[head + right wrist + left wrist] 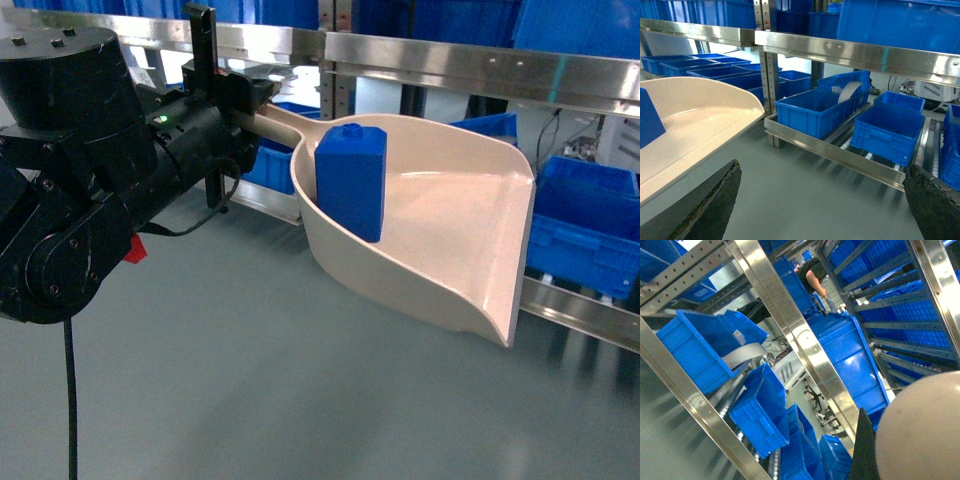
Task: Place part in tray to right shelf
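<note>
Here, the left pincer (pixel 232 92) gripped the scoop's (pixel 450 240) handle, the right pincer (pixel 820 210) gaped; tilting could tip the upright block (pixel 352 182) out.

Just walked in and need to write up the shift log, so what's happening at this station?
The left gripper is clamped on the handle of the tray, a beige scoop held up off the grey table. The part, a blue block, stands inside the scoop near the handle end. The right gripper is open and empty, facing the right shelf, where blue bins sit. The scoop has not yet reached that shelf.
</note>
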### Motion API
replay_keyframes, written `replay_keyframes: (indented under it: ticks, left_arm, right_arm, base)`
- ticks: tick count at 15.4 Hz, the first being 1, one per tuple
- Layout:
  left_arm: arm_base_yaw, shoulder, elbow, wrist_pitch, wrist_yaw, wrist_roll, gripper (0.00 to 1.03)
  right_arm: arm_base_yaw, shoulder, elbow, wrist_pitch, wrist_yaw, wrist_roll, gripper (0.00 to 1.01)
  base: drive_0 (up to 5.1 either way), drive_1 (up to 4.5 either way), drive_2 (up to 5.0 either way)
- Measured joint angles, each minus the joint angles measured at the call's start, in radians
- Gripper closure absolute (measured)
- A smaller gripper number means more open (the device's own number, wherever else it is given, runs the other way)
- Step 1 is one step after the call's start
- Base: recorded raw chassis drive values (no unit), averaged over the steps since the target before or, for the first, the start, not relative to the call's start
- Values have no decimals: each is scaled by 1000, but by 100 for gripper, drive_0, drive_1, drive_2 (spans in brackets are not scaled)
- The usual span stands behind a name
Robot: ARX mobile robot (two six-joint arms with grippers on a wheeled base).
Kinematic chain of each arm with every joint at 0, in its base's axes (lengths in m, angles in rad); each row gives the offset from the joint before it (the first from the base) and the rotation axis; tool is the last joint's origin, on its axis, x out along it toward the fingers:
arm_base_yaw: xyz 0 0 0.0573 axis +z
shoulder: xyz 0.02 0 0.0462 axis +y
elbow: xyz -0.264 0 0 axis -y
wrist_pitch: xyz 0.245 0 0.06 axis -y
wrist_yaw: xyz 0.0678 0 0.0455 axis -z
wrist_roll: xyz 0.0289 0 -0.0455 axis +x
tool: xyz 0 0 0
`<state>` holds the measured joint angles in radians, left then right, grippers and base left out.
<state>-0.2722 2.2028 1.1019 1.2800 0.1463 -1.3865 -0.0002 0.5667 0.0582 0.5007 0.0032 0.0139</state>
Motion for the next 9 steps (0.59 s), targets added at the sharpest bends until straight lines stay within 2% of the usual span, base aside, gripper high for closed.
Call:
replay_keyframes:
  ticks: [9]
  left_arm:
    - [0,0,0,0,0,0,90]
  right_arm:
    - [0,0,0,0,0,0,3]
  base:
    - [-164,-164,-164]
